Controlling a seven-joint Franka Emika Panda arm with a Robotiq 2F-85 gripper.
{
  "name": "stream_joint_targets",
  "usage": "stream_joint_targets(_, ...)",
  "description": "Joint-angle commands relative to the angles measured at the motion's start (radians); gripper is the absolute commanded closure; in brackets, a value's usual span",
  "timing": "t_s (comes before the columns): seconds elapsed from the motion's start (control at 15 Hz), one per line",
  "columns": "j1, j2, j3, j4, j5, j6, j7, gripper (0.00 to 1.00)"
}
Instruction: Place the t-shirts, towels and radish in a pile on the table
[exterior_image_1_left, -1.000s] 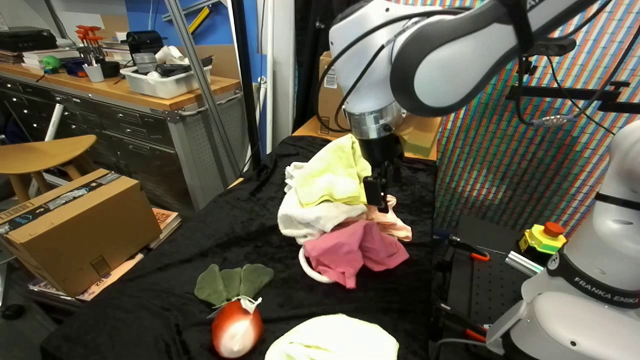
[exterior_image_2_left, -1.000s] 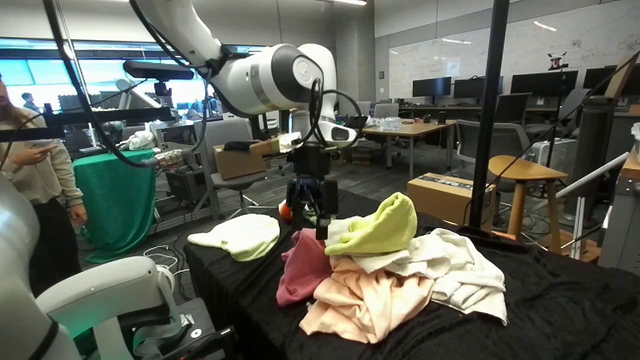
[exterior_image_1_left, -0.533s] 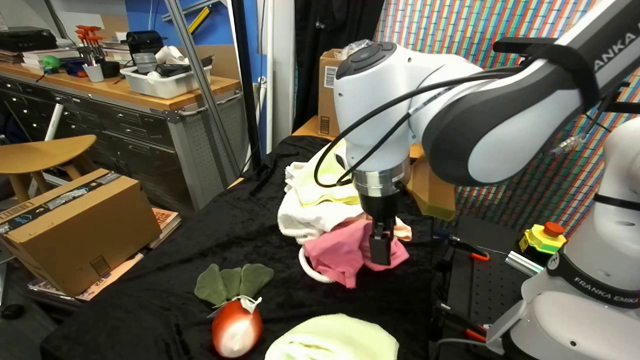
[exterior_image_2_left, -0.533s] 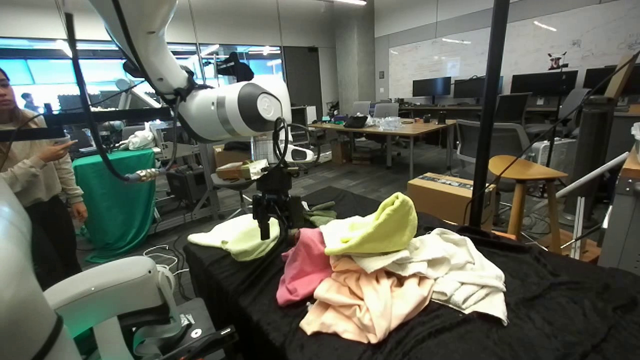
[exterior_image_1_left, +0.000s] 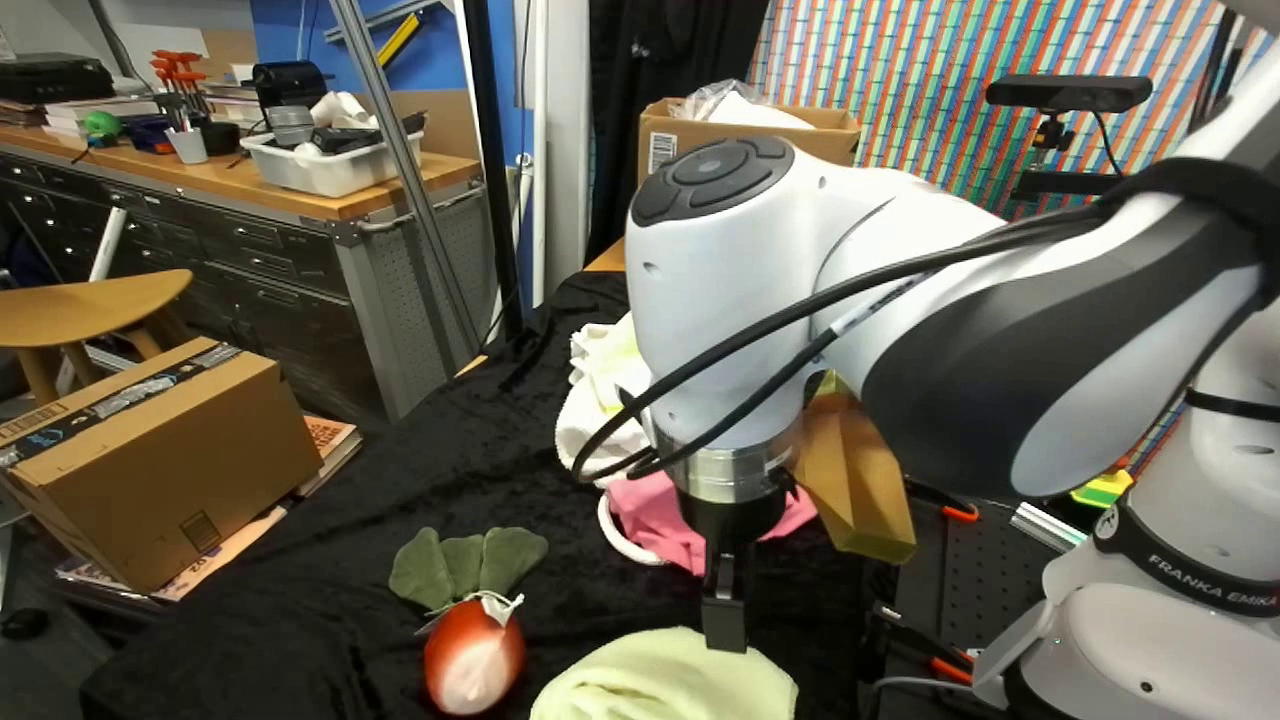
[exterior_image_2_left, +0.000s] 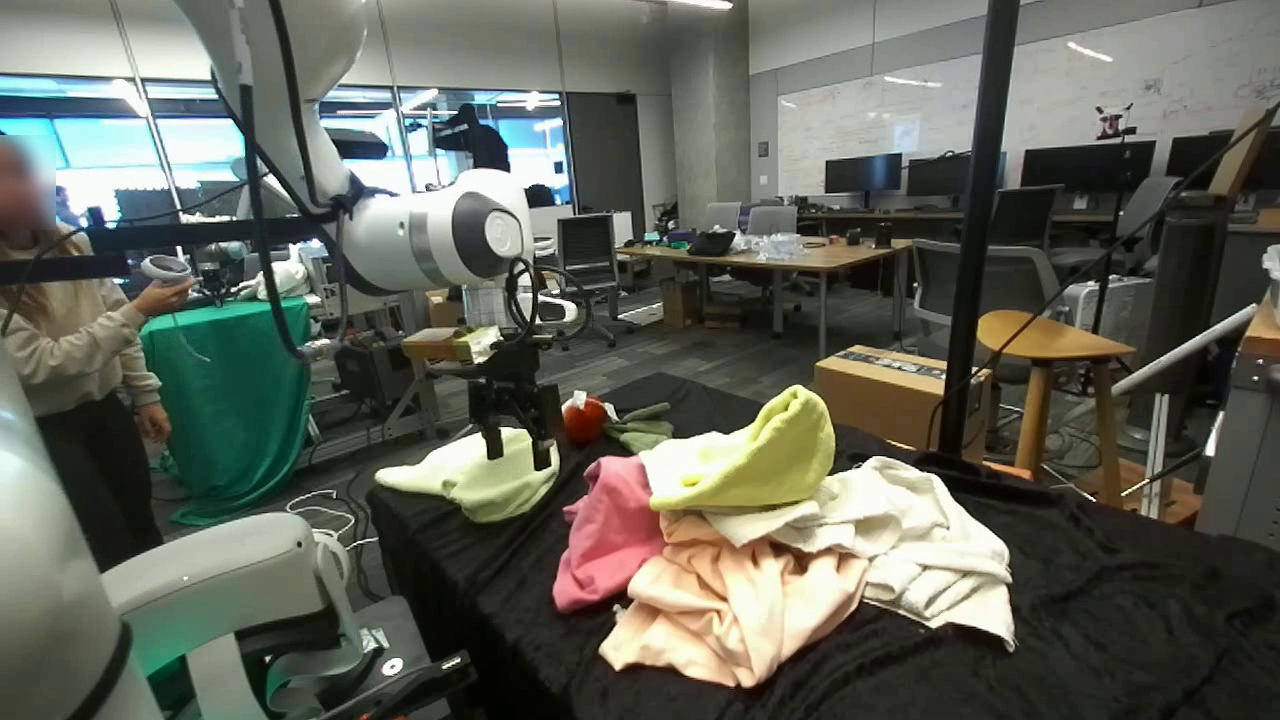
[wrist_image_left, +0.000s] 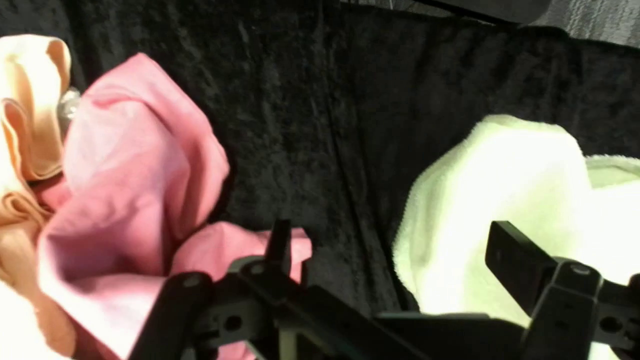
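The lime towel (exterior_image_2_left: 750, 462) is just flopped over the white towel (exterior_image_2_left: 925, 540), crumpled peach cloth (exterior_image_2_left: 740, 612) and pink cloth (exterior_image_2_left: 606, 540) bunched against them, while the pale green towel (exterior_image_1_left: 650, 686) and red-and-white radish (exterior_image_1_left: 474, 655) (leaves (exterior_image_1_left: 462, 570) fanned out) lie apart from all that.

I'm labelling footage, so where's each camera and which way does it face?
An exterior view: above the radish side, facing down across the table; arm shows.
An exterior view: on the peach cloth side, facing toward the radish; arm shows.
Wrist view: on the wrist, facing down at pale towel and pink cloth; open gripper shows.
Both exterior views share radish, pale towel, pink cloth and arm.
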Motion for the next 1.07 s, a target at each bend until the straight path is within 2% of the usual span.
stream_joint_targets(0.0,0.026,0.12,-0.003,0.138,0.052,0.015,0.061,0.0)
stream_joint_targets(0.27,0.047,0.212,-0.014,0.237,0.141,0.077,0.111,0.0)
stream_joint_targets(0.53,0.077,0.295,-0.03,0.287,0.181,0.145,0.162,0.0)
stream_joint_targets(1.0,0.106,0.362,-0.039,0.329,0.255,0.156,0.173,0.0)
